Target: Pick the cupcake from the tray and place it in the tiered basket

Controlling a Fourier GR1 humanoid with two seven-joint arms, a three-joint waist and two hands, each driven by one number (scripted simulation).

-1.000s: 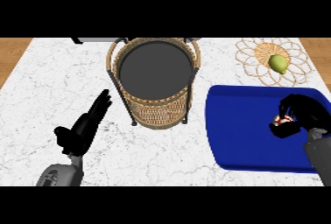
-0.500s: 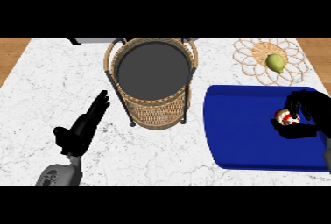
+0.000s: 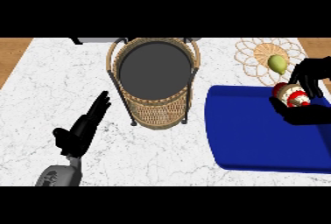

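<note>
Two hands are showing over the white marble counter [image 3: 161,148] w/ wood edging. Right hand [image 3: 309,113] is curling fingers round the cupcake [image 3: 292,95], above the blue tray [image 3: 258,135]. Left hand [image 3: 81,129] is resting, fingers straight, beside the wicker tiered basket [image 3: 155,109].

From my station I saw two hands, both matte black. The left hand [image 3: 82,129] had long, slim fingers and a shorter thumb branching off at the side, all the same flat black with no markings I could make out. Below it sat a rounded grey forearm [image 3: 59,176] with a darker disc-like joint cap on its face. The right hand [image 3: 309,111] showed only as a black shape with thick fingers; its forearm was out of frame.
</note>
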